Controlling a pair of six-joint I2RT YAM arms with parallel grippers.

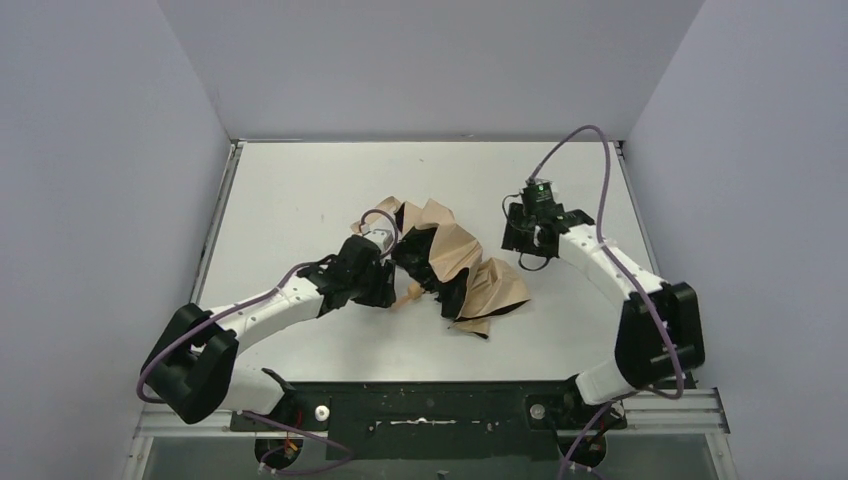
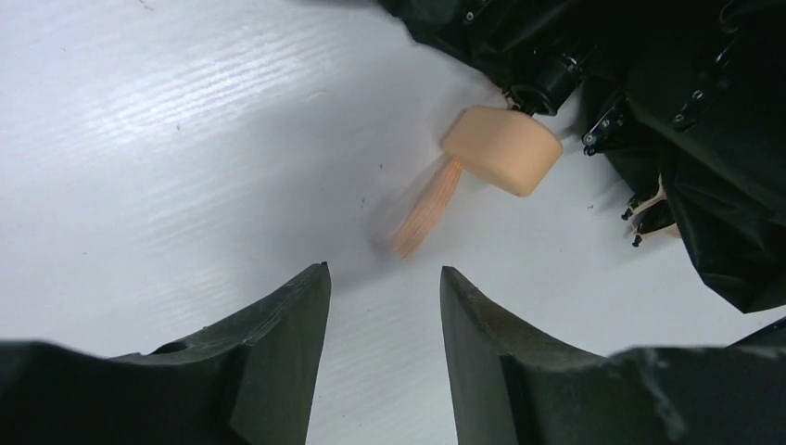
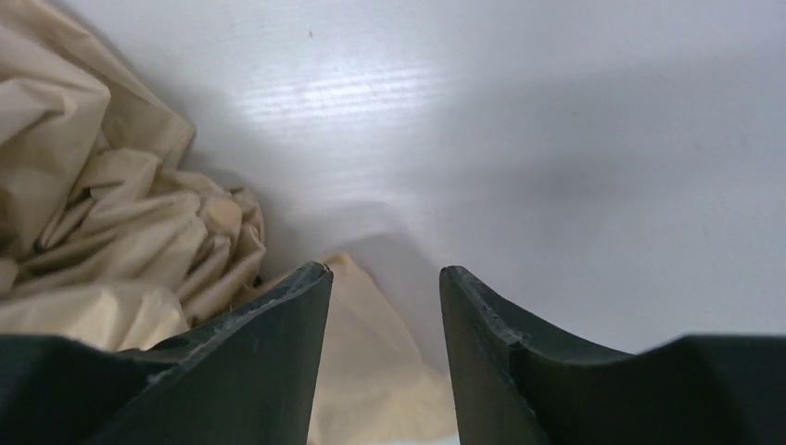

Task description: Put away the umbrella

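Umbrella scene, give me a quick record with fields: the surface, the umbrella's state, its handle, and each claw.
table: white
umbrella: tan canopy loose and crumpled, black underside showing, not folded up
handle: tan, lying on the table, ahead of the left claw
left claw: open, empty, short of the handle
right claw: open, gripping nothing, at the canopy's edge

Likely lab, white table point(image 1: 300, 190), plain walls point(image 1: 430, 60)

Crumpled matt tan cloth umbrella point(image 1: 490, 285), smooth tan plastic handle point(image 2: 501, 148), slightly glossy white table point(image 1: 300, 190)
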